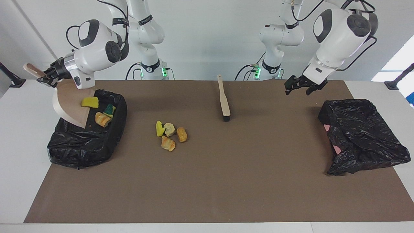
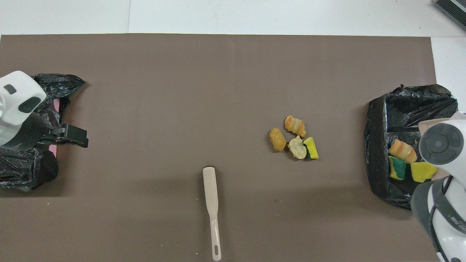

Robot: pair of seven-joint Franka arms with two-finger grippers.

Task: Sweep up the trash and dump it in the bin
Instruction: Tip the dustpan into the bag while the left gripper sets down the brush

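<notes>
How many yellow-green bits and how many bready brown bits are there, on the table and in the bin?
Yellow-green sponge bits: 3
Brown bread bits: 4
Total: 7

Glossy white arms with dark grey joint caps, black cables, green base lights, black end effectors.

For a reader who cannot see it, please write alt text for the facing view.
The right gripper tips a beige dustpan over a black-lined bin, where three scraps have landed or are sliding in. Four scraps remain on the brown mat near the brush; the open left gripper hangs empty.
</notes>
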